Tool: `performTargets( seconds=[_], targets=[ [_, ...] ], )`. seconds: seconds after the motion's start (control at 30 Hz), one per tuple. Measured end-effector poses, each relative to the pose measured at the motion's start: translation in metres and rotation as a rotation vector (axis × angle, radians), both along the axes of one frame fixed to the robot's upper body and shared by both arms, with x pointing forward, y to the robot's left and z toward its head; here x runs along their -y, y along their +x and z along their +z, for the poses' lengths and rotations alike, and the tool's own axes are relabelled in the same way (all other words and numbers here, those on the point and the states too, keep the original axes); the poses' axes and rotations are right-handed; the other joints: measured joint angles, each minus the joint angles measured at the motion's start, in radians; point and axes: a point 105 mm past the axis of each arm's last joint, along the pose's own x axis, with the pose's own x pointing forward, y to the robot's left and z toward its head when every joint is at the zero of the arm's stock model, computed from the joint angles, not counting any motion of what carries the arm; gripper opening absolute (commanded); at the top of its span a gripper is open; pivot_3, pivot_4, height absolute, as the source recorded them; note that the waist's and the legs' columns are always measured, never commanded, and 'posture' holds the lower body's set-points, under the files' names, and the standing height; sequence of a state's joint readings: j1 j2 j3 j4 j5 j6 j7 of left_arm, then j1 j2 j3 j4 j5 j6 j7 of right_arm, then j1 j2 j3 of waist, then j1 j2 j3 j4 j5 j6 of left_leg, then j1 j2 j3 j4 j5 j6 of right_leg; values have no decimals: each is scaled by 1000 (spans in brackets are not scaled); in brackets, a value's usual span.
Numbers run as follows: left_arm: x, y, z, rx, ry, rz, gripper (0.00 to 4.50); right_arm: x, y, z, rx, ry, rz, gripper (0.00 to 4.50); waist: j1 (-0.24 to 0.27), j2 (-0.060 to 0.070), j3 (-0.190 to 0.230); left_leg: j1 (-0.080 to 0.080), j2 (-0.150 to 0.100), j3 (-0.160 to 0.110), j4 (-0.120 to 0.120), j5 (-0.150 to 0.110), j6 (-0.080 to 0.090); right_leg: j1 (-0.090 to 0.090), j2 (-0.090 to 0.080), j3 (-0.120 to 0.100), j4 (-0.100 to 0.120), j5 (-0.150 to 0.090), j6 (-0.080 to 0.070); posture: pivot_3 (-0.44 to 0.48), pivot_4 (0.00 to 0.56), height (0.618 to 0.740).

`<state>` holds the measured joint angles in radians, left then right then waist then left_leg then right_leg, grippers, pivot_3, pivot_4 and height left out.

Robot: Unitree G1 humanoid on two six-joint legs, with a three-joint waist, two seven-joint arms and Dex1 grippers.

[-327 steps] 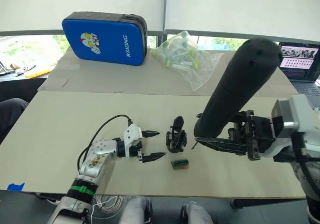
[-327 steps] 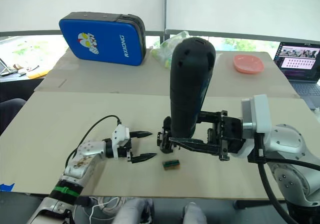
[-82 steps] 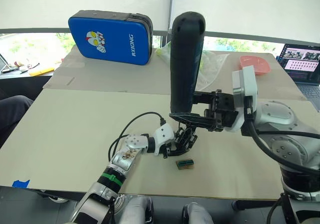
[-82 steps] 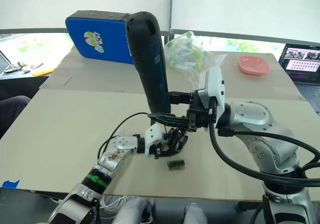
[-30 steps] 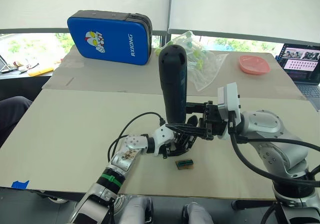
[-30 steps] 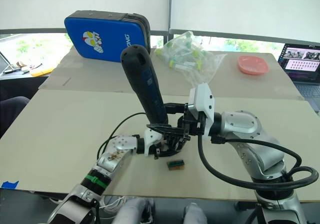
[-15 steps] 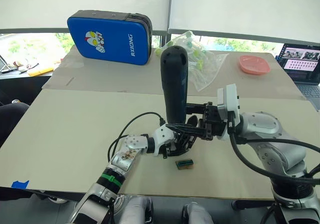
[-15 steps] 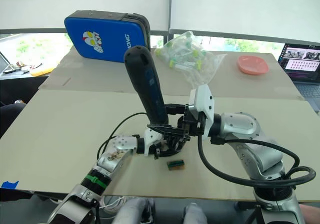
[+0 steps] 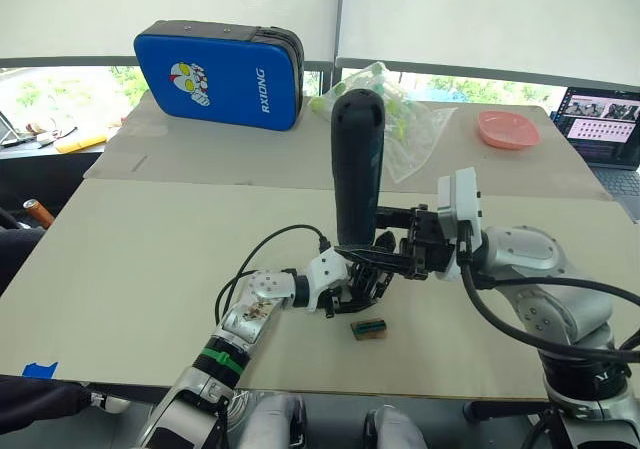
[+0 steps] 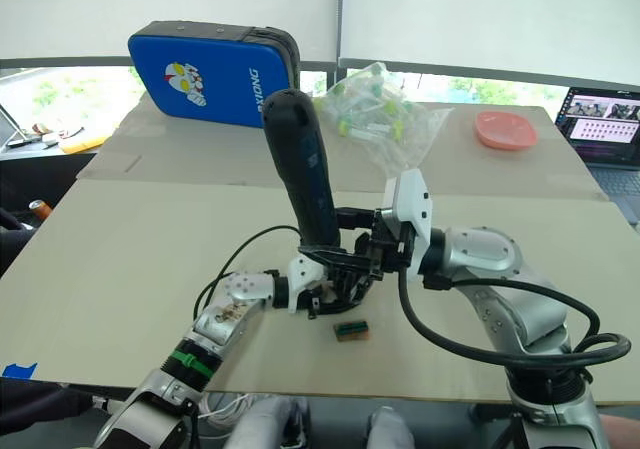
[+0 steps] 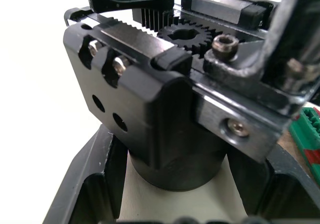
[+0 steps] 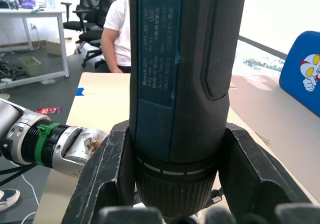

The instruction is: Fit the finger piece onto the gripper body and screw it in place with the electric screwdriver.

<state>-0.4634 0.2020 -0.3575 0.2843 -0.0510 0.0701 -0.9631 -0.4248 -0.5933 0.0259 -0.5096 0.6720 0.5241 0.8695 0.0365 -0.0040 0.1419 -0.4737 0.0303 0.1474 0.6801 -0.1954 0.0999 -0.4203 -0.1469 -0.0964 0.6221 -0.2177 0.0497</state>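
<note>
Screwing step in hand, by the look of it. Right gripper (image 9: pixel 372 259) clamped on the electric screwdriver (image 9: pixel 357 169), held nearly upright over the gripper body (image 9: pixel 366 281) near the front of the table (image 9: pixel 130 259), bit end hidden among the black parts. Left gripper (image 9: pixel 352 287) pinching the round base of the gripper body, fingers (image 11: pixel 85 194) pressed to either side, steadying it on the table. Finger piece not told apart from the dark assembly; cannot say whether seated. Small green-and-brown block (image 9: pixel 368 327) just beside, toward the front edge. Next, probably: bit seated square in the screw head, light downward pressure, body held firm against twist.
</note>
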Motion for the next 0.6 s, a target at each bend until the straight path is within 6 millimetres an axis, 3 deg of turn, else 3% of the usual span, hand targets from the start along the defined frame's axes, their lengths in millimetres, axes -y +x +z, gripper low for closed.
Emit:
performTargets(
  seconds=[0.6],
  targets=[
    [-3, 0, 0, -2, 4, 1, 2335, 5, -4, -7, 17, 69, -57, 1907, -6, 0, 0, 1, 1, 0, -1, 0, 0, 0, 0, 0, 0, -1, -2, 0, 150, 740]
  ],
)
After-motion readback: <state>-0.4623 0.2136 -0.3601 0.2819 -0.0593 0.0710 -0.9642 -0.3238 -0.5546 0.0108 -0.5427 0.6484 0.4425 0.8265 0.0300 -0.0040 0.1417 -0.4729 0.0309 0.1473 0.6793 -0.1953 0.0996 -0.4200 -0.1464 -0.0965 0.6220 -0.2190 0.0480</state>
